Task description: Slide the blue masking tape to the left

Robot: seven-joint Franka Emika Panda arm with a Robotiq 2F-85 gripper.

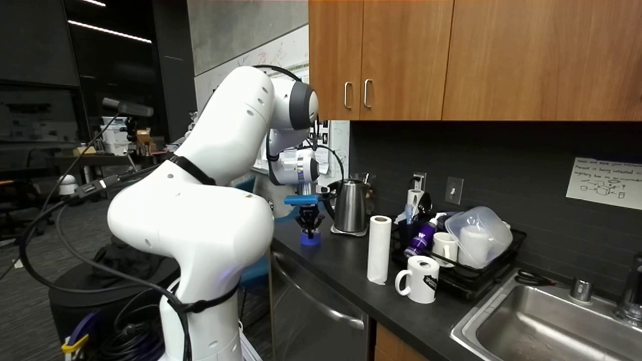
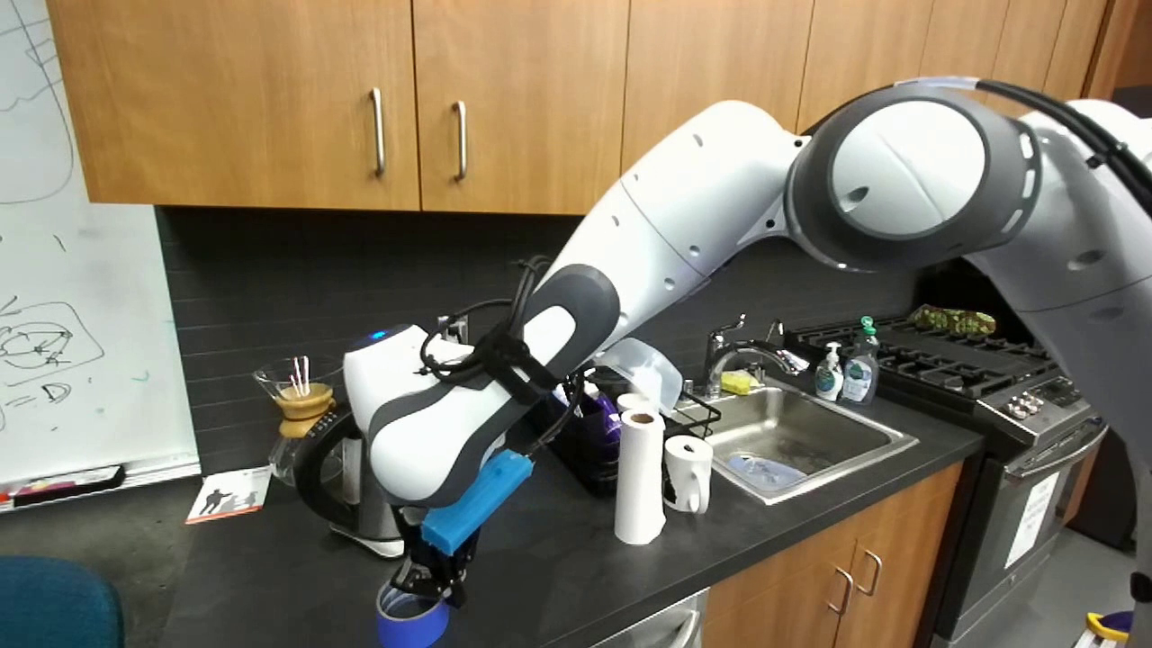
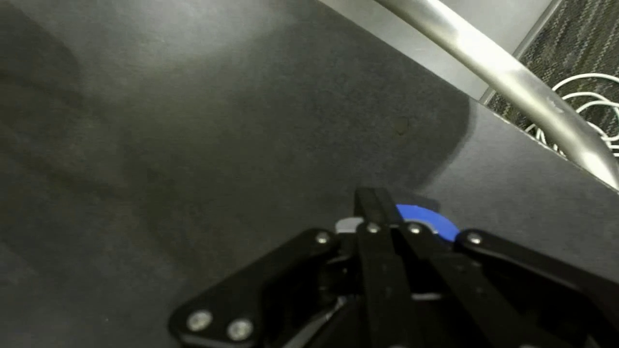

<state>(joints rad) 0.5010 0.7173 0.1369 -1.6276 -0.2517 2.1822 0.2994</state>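
The blue masking tape (image 1: 310, 241) is a low blue ring on the dark counter, near the counter's front edge. It also shows at the bottom of an exterior view (image 2: 416, 630), cut by the frame edge. My gripper (image 1: 310, 232) points down at the tape, with its fingertips at the ring's upper rim. In the wrist view the fingers (image 3: 375, 197) are together with no gap seen, and part of the blue tape (image 3: 430, 218) shows just right of them. The fingers and linkages hide the rest of the ring. Whether the fingertips touch the tape I cannot tell.
A steel kettle (image 1: 350, 206) stands behind the gripper. A paper-towel roll (image 1: 379, 249), a white mug (image 1: 422, 281) and a black dish rack (image 1: 469, 290) stand toward the sink (image 1: 531, 321). The counter's front edge, with a dishwasher handle (image 3: 503, 72) below, runs close by.
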